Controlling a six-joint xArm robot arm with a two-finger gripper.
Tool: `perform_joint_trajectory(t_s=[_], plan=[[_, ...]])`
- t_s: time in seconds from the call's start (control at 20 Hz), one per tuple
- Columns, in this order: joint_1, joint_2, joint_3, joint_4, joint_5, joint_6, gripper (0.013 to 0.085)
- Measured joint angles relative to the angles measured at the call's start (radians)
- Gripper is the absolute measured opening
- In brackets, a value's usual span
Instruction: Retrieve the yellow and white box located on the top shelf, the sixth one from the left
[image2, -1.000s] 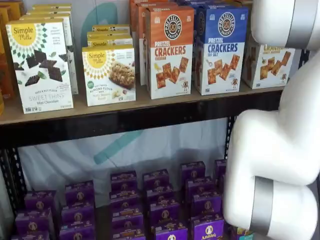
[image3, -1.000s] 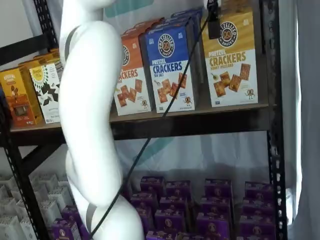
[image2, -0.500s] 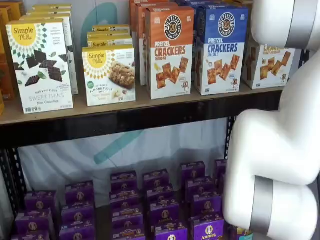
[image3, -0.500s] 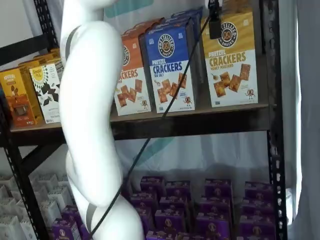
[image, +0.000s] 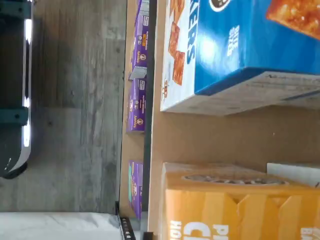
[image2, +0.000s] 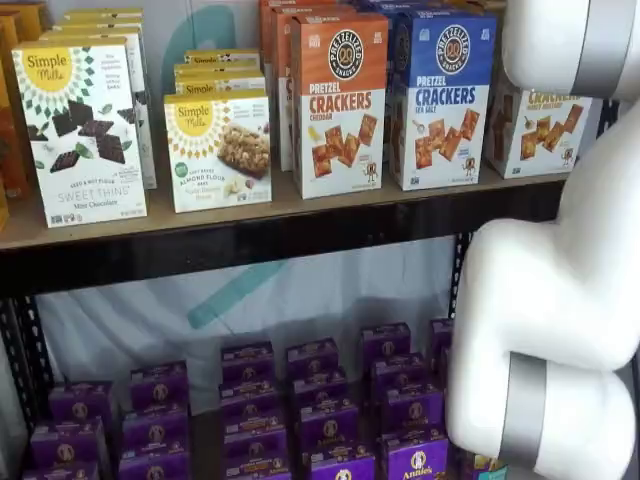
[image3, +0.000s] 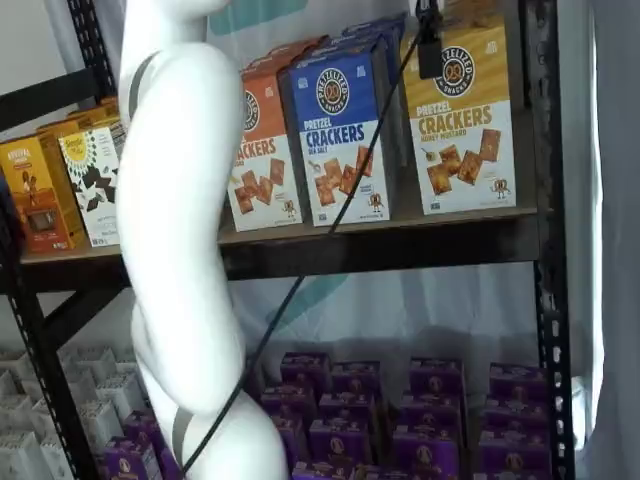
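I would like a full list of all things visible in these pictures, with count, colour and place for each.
yellow and white box: one front box, yellow above white, right end of the top shelf, beside the blue box.
blue Pretzel Crackers box: one at the front, more behind, blue and white.
orange Pretzel Crackers box: one at the front, more behind, orange and white.
Simple Mills boxes: two rows, white with yellow sunburst, left part of the shelf.
orange boxes: count unclear, far left end of the shelf.
purple boxes: many, in rows on the level below.
white boxes: several, lower left.
black cable: one, hanging across the crackers.
robot arm: white.
gripper: only a dark piece at the top edge in front of the yellow box; fingers unreadable.
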Motion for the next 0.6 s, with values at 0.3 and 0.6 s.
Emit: perform_joint_trajectory(t_s=[0.3,0.6], plan=[[-0.002,-0.004,0.0,0.002,0.007,0.0,0.061],[-0.01,-0.022,0.02,0.009,0.002,-0.005,0.057]])
